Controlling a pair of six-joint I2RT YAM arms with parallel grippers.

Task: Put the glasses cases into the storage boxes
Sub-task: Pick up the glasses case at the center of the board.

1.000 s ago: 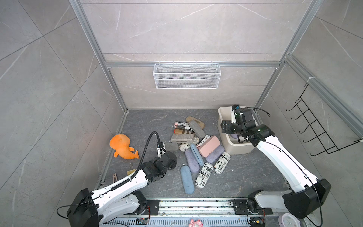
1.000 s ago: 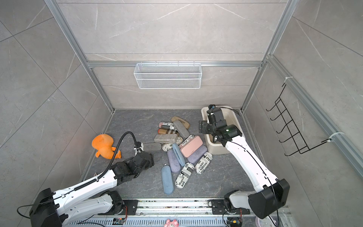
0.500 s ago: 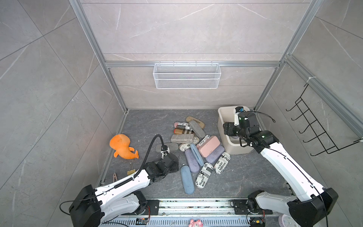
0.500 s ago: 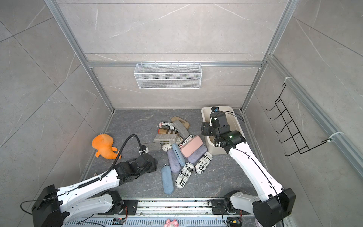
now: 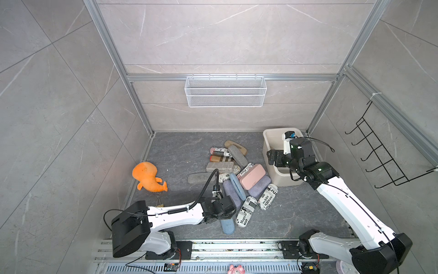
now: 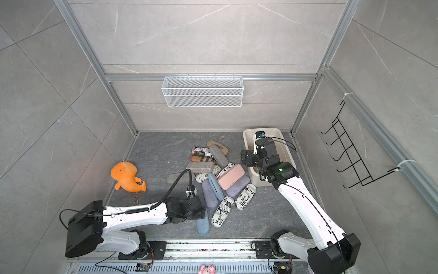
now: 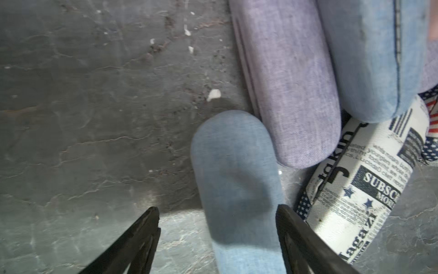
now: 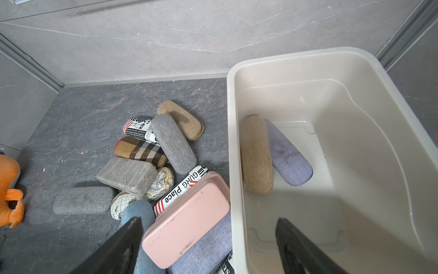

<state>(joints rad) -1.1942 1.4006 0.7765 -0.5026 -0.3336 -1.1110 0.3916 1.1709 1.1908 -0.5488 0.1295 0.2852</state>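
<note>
Two cases [image 8: 272, 154] lie in the tub [image 8: 355, 61]; a dozen wait on the floor, both pincers [image 7: 218, 237] [image 8: 208, 244] apart, empty.

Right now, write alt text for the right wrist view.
The open right gripper hangs over the rim of a cream-white plastic tub holding a tan woven glasses case and a lilac fabric case. Beside the tub, more cases lie piled on the grey floor, a pink hard case nearest.

We see walls of large grey marble-like tiles [image 5: 213, 35], held by aluminium frame bars [image 5: 227, 77]. The floor [image 5: 180, 147] is dark grey stone. A white wire basket [image 5: 225, 95] and a black hook rack [image 5: 379, 156] hang on walls.
</note>
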